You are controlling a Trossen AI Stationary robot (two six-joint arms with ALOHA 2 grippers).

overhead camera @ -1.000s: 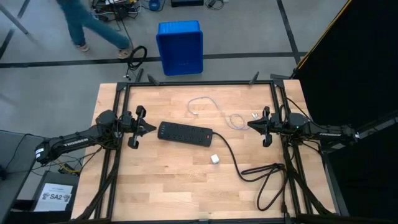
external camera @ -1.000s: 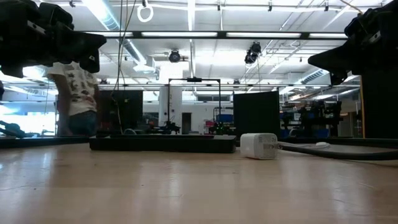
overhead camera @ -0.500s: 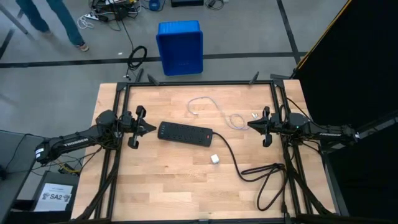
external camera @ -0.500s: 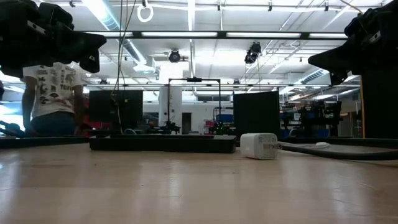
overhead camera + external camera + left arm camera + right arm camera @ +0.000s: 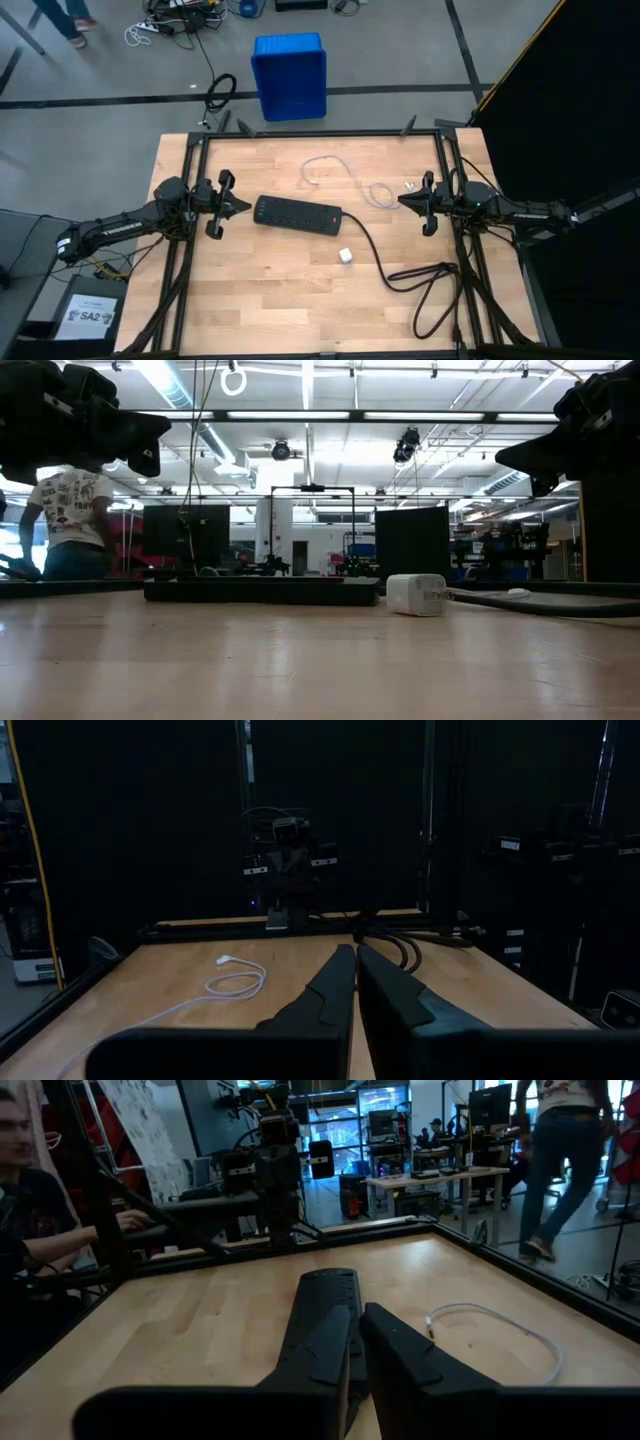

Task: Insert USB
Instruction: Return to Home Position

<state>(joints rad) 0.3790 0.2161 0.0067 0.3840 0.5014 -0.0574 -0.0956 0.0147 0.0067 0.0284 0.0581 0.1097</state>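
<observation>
The USB cable [image 5: 345, 172] is a thin white cord lying loosely curled on the far middle of the table; it also shows in the left wrist view [image 5: 236, 985] and the right wrist view [image 5: 505, 1326]. The black power strip [image 5: 297, 213] lies flat between the two arms. My left gripper [image 5: 243, 206] hovers shut just left of the strip's end. My right gripper [image 5: 401, 202] hovers shut near the right edge, beside the cable's curled end [image 5: 381, 194]. Neither touches anything.
A small white charger cube [image 5: 345, 257] sits on the table near the strip, also in the low view [image 5: 417, 594]. The strip's thick black cord [image 5: 425, 283] loops over the near right part. A blue bin [image 5: 290, 75] stands on the floor beyond the far edge.
Both arms and everything on the table have kept still. A person beyond the far edge has walked off toward the left.
</observation>
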